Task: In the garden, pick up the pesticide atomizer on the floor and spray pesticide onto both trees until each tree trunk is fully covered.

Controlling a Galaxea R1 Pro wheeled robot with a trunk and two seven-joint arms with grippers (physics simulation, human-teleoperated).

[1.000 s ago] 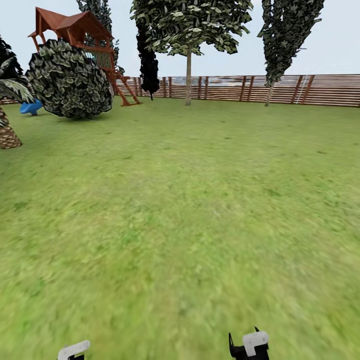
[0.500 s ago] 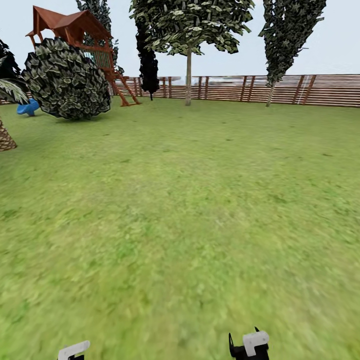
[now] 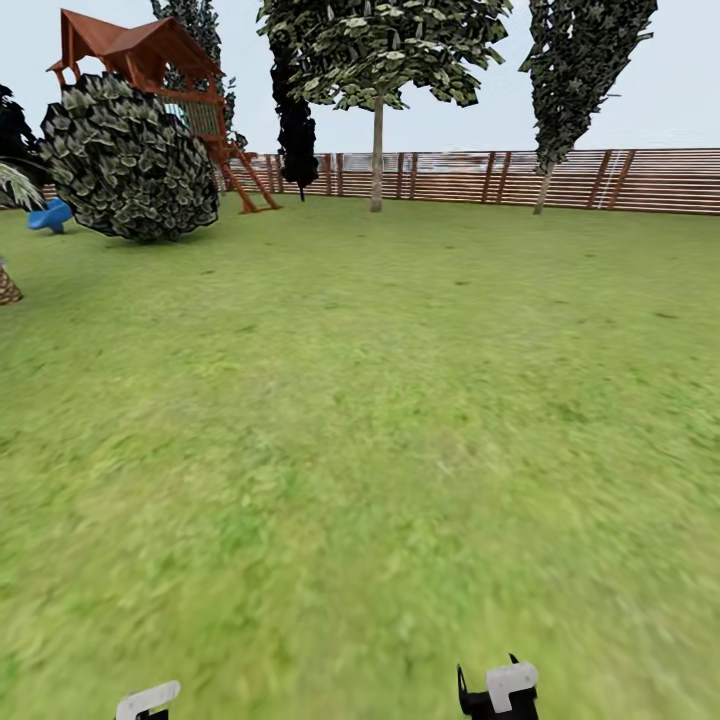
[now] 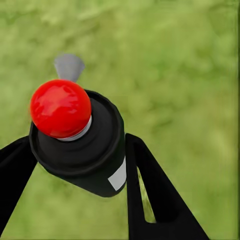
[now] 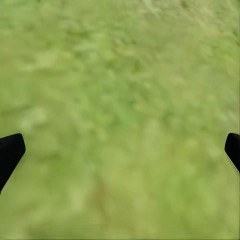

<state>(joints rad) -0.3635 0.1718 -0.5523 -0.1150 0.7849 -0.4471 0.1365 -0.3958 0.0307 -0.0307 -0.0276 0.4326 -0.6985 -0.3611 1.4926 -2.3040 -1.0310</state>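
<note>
Lawn point(image 3: 380, 420) below, left fingers point(image 4: 150, 195) clasping atomizer point(image 4: 80, 140), right fingers point(image 5: 10, 152) spread

Green lawn point(image 3: 400, 400) under round bush point(image 3: 130, 160)

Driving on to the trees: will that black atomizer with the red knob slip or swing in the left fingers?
The atomizer looks rigid, so probably no flexing. Its smooth round body sits between two thin fingers, so it may twist. Tall, knob-topped: likely tips if set down.

Green lawn point(image 3: 400, 400); brown slat fence point(image 3: 600, 180); playhouse point(image 3: 150, 60)
</note>
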